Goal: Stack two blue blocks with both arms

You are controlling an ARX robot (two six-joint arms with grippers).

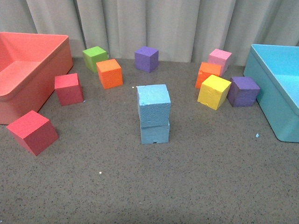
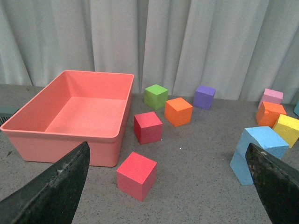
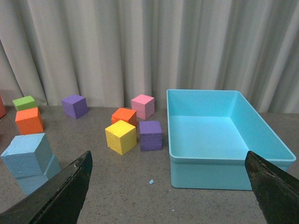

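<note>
Two sky-blue blocks stand stacked in the middle of the table: the upper blue block (image 1: 153,105) rests slightly askew on the lower blue block (image 1: 155,132). The left wrist view shows the stack (image 2: 258,154) at its edge, partly behind one finger. The right wrist view shows the upper block (image 3: 27,154) on the lower one (image 3: 38,178). Neither arm appears in the front view. My left gripper (image 2: 170,193) is open over bare table beside a red cube (image 2: 136,175). My right gripper (image 3: 168,191) is open, with nothing between its fingers.
A salmon bin (image 1: 28,74) sits at the left and a turquoise bin (image 1: 278,93) at the right. Loose cubes lie behind the stack: two red (image 1: 32,131), green (image 1: 95,58), two orange (image 1: 110,73), two purple (image 1: 146,59), yellow (image 1: 214,91), pink (image 1: 219,59). A blue crumb (image 1: 257,135) lies near the turquoise bin.
</note>
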